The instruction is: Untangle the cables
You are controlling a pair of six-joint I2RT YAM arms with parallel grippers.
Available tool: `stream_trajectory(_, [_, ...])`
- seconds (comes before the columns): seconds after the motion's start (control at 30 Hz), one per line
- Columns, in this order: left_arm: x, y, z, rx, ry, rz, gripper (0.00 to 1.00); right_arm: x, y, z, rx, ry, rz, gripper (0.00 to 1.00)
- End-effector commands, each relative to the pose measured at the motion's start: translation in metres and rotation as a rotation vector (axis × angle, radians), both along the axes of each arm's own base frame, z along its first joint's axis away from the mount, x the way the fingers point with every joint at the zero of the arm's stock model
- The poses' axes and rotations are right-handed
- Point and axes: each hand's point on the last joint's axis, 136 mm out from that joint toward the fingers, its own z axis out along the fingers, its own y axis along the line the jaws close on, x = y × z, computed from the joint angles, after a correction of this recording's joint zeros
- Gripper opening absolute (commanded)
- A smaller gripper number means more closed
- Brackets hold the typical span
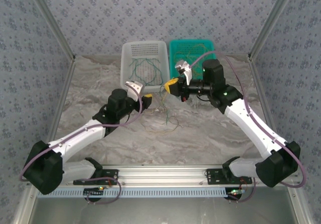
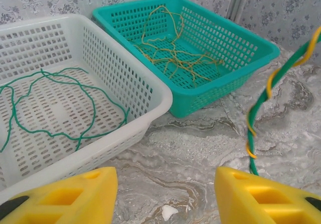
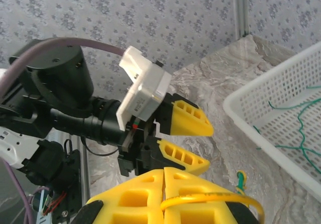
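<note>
Pressed flat against each other at the bottom of the right wrist view, the yellow fingers of the right gripper are seen clenched on a twisted pair of cables, one green and one yellow. A yellow strand is seen arching out of the seam between them, and a short green-and-yellow end stands up just to their right. Beyond them the left gripper is faced, its fingers parted with nothing between them. From the left wrist those released fingers are shown along the lower edge with bare counter in the gap. The twisted pair is seen rising just beyond the right-hand finger and slanting toward the upper right corner; whether it touches that finger cannot be told. Farther off, two baskets are set side by side. A white basket is placed on the left, in which green strands are laid in loose loops. A teal basket is placed on the right, in which yellow strands are heaped in a loose tangle. From above, both grippers are held close together near the middle of the counter, just in front of the baskets. Thin loose strands are seen trailing from between them down onto the marbled surface, where they curl.
</note>
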Motion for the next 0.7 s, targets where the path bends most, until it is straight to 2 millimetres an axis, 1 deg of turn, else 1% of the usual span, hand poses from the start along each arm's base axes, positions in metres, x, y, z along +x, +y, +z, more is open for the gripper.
stream_trajectory(0.0, [-0.002,-0.004,0.005,-0.034,-0.025,-0.03,0.57,-0.004,0.005,0.022,0.029,-0.036,0.045,0.0])
stream_trajectory(0.07, [-0.002,-0.005,0.002,-0.044,-0.015,-0.037,0.63,0.006,0.005,0.031,0.041,-0.047,-0.008,0.0])
stream_trajectory(0.1, [-0.003,-0.006,0.0,-0.049,-0.009,-0.041,0.63,0.01,0.005,0.036,0.053,-0.051,-0.028,0.0])
stream_trajectory(0.23, [-0.004,-0.011,-0.005,-0.057,0.008,-0.061,0.66,0.016,0.006,0.053,0.093,-0.065,-0.065,0.0])
stream_trajectory(0.3, [-0.004,-0.01,-0.005,-0.053,0.012,-0.058,0.68,0.025,0.002,0.062,0.115,-0.069,-0.122,0.0])
stream_trajectory(0.4, [-0.002,-0.001,0.0,-0.07,-0.007,-0.01,0.69,0.034,-0.003,0.073,0.127,-0.068,-0.205,0.0])
stream_trajectory(0.5, [-0.004,0.01,0.008,-0.083,-0.038,0.037,0.7,0.046,-0.01,0.079,0.136,-0.058,-0.296,0.0])
stream_trajectory(0.6, [-0.006,0.027,0.017,-0.105,-0.066,0.115,0.71,0.056,-0.017,0.082,0.143,-0.043,-0.392,0.0])
stream_trajectory(0.67, [-0.006,0.04,0.02,-0.114,-0.078,0.174,0.74,0.059,-0.019,0.084,0.155,-0.039,-0.436,0.0])
